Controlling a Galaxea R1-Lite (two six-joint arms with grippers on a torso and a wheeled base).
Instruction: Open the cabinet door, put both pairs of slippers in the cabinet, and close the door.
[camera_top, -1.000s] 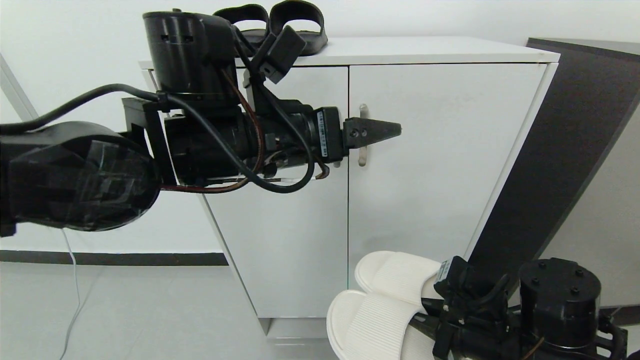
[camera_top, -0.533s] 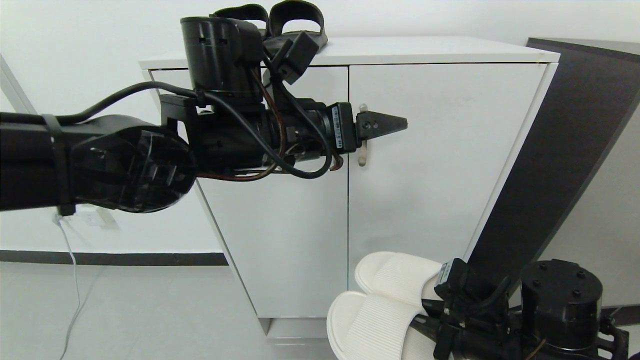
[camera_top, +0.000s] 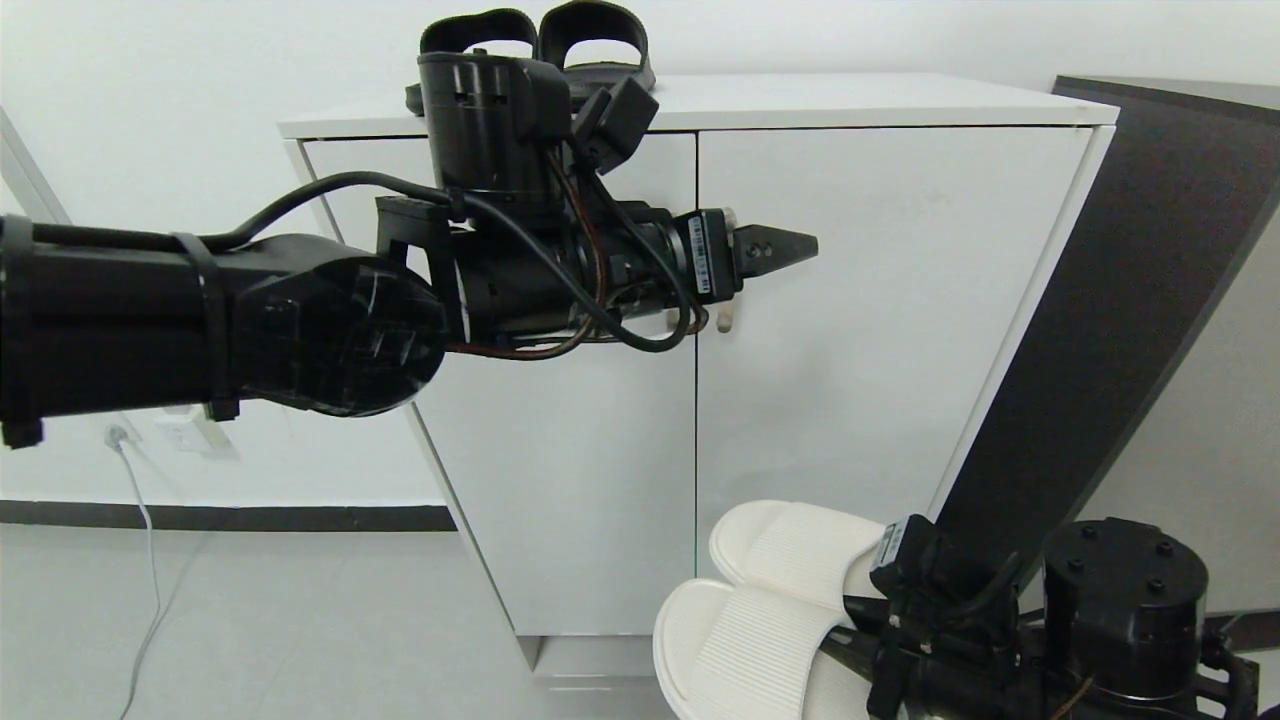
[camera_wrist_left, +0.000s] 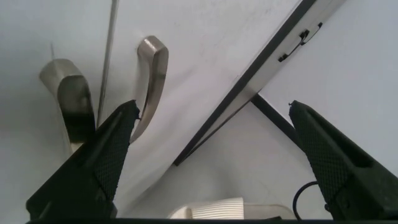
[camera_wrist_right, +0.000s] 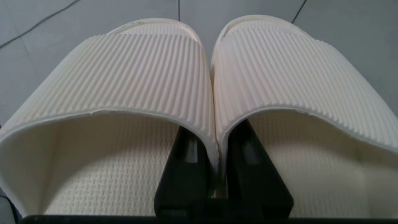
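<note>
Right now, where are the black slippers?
Head view: black slippers sit on top of the white cabinet, toward its left end, behind the left arm.

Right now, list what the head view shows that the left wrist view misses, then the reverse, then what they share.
Head view adds: the black slippers lying on the cabinet top, and the full fronts of both closed doors. Left wrist view adds: the left door's handle, and the left gripper spread open. Both: the right door's handle and the white slippers.

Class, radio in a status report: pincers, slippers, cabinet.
Left pincer open by door handle. Right pincer shut on white slippers. Cabinet doors closed; black slippers on top.
</note>
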